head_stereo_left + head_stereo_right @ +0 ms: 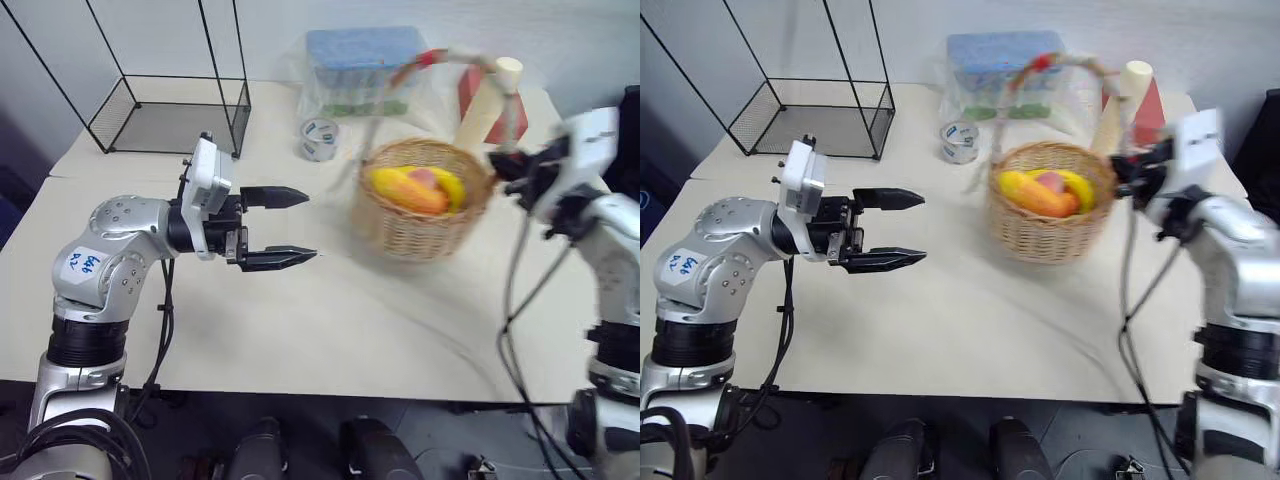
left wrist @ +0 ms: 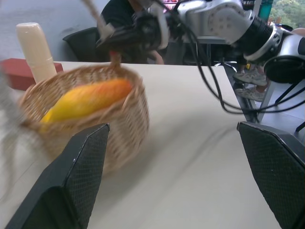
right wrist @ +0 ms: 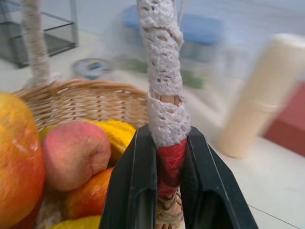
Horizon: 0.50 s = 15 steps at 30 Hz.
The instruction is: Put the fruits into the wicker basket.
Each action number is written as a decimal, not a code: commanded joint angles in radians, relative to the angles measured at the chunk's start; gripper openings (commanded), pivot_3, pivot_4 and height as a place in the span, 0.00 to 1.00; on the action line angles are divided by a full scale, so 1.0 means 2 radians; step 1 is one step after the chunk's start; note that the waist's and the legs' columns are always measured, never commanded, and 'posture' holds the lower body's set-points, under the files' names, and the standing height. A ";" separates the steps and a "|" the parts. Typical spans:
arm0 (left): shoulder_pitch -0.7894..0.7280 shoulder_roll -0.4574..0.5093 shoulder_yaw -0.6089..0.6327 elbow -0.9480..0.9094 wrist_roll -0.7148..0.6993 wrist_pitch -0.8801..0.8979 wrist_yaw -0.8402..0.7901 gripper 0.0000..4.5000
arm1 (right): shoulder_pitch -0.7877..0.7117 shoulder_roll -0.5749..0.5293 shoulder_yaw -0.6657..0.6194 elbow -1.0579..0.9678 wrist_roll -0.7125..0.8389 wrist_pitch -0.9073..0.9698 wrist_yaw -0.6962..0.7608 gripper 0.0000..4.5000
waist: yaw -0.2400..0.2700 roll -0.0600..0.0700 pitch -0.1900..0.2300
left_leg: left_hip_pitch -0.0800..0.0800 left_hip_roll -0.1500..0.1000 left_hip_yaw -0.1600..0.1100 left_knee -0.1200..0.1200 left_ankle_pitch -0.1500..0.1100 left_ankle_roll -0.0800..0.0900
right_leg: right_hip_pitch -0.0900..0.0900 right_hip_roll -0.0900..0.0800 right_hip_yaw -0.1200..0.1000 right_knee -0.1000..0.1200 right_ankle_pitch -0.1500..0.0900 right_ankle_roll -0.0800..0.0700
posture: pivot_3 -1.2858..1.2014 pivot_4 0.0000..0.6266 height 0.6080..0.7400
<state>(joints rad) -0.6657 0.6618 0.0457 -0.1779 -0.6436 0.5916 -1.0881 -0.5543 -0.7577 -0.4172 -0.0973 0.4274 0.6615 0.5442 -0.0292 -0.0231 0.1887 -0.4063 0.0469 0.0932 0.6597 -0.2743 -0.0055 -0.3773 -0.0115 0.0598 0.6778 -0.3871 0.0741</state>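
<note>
The wicker basket (image 1: 415,238) stands on the table right of centre, blurred as if in motion. Inside it lie the fruits: a long yellow-orange mango (image 1: 410,193), a pinkish peach (image 3: 74,152) and a small red-yellow mango (image 3: 19,157). My right gripper (image 3: 167,136) is shut on the basket's handle (image 3: 164,90) low on its right side, at the red band above the rim. In the head views the right gripper (image 1: 1125,170) sits at the basket's right edge. My left gripper (image 1: 308,226) hangs open to the left of the basket, pointing at it and holding nothing.
A black wire-frame box (image 1: 170,115) stands at the back left. A roll of tape (image 1: 320,138) and a clear container with a blue lid (image 1: 365,70) sit behind the basket. A cream cylinder (image 1: 490,100) and a red block (image 1: 1148,105) stand at the back right.
</note>
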 commanded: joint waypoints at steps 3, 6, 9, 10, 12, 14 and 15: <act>-0.018 -0.007 -0.005 0.007 0.002 -0.015 -0.009 1.00 | 0.068 -0.032 -0.093 -0.024 0.009 -0.029 0.010 0.06 | -0.003 0.000 0.000 | 0.001 0.000 0.000 0.000 0.000 0.000 | 0.000 0.001 0.000 0.000 0.000 0.000 | 0.52 0.24 1.00; -0.026 -0.012 -0.011 0.016 0.004 -0.018 -0.015 1.00 | 0.099 -0.023 -0.114 -0.017 0.006 -0.049 0.003 0.06 | -0.008 0.000 0.000 | 0.001 0.000 0.001 0.000 0.001 -0.001 | 0.000 0.001 0.001 0.000 0.000 0.000 | 0.52 0.24 1.00; -0.034 -0.015 -0.016 0.024 0.006 -0.021 -0.021 1.00 | 0.126 -0.007 -0.118 -0.022 0.008 -0.065 0.003 0.06 | -0.012 0.000 0.000 | 0.001 0.001 0.001 -0.001 0.001 -0.001 | 0.000 0.002 0.001 0.000 0.000 0.000 | 0.52 0.24 1.00; -0.037 -0.016 -0.017 0.027 0.007 -0.022 -0.022 1.00 | 0.133 -0.003 -0.120 -0.023 0.009 -0.066 0.000 0.14 | -0.012 0.000 0.000 | 0.001 0.001 0.001 -0.001 0.001 -0.001 | 0.000 0.002 0.001 0.000 0.000 0.000 | 0.52 0.24 1.00; -0.041 -0.016 -0.018 0.034 0.008 -0.023 -0.026 1.00 | 0.147 0.000 -0.127 -0.029 0.014 -0.067 0.001 0.27 | -0.012 0.000 0.000 | 0.001 0.001 0.001 -0.001 0.001 -0.001 | 0.000 0.002 0.001 0.001 0.000 0.000 | 0.52 0.24 1.00; -0.044 -0.015 -0.018 0.040 0.009 -0.024 -0.030 1.00 | 0.170 -0.003 -0.143 -0.045 0.025 -0.062 0.009 0.42 | -0.012 0.000 0.000 | 0.001 0.000 0.001 -0.001 0.001 -0.001 | 0.000 0.001 0.001 0.001 0.000 0.000 | 0.52 0.24 1.00; -0.045 -0.015 -0.018 0.041 0.009 -0.024 -0.032 1.00 | 0.178 -0.004 -0.149 -0.050 0.029 -0.060 0.011 0.50 | -0.011 0.000 0.000 | 0.001 0.000 0.001 -0.001 0.001 -0.001 | 0.000 0.001 0.001 0.001 0.000 0.000 | 0.52 0.24 1.00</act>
<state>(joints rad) -0.7371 0.6285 -0.0024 -0.0977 -0.6262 0.5588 -1.1411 -0.2053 -0.7495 -0.6562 -0.1420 0.4560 0.5510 0.5573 -0.0516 -0.0228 0.1887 -0.4038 0.0477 0.0944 0.6584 -0.2724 -0.0083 -0.3763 -0.0087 0.0617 0.6788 -0.3872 0.0742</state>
